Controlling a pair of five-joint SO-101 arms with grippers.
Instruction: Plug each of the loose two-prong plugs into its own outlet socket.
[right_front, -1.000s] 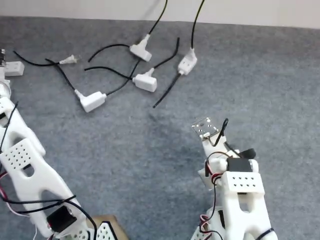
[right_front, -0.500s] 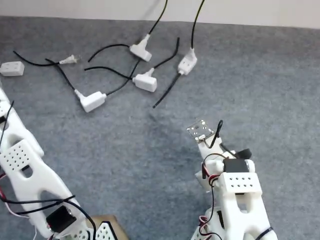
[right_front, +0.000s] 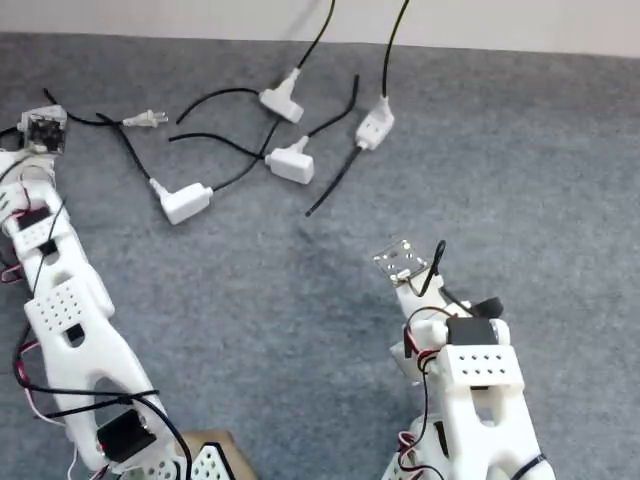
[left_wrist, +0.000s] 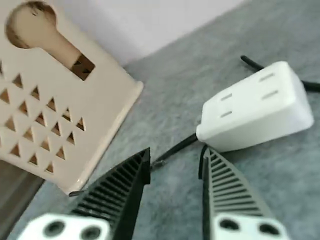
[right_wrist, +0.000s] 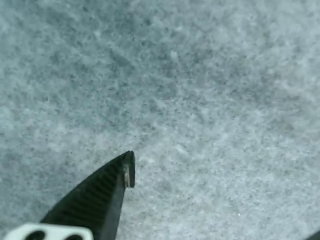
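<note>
Hovering Left Gripper at a White Socket

Grey carpet (right_front: 520, 180) covers the table. At its far left, the left gripper (left_wrist: 175, 167) hangs with jaws narrowly apart and empty. Its tips are just short of a white outlet socket (left_wrist: 255, 107) with paired slots and a black cord, near a beige perforated box (left_wrist: 55, 100). The right gripper (right_wrist: 220, 200) is spread wide over bare carpet, holding nothing. Four white blocks (right_front: 290, 162) on black cords lie along the far side, with a loose two-prong plug (right_front: 150, 120) to their left.
</note>
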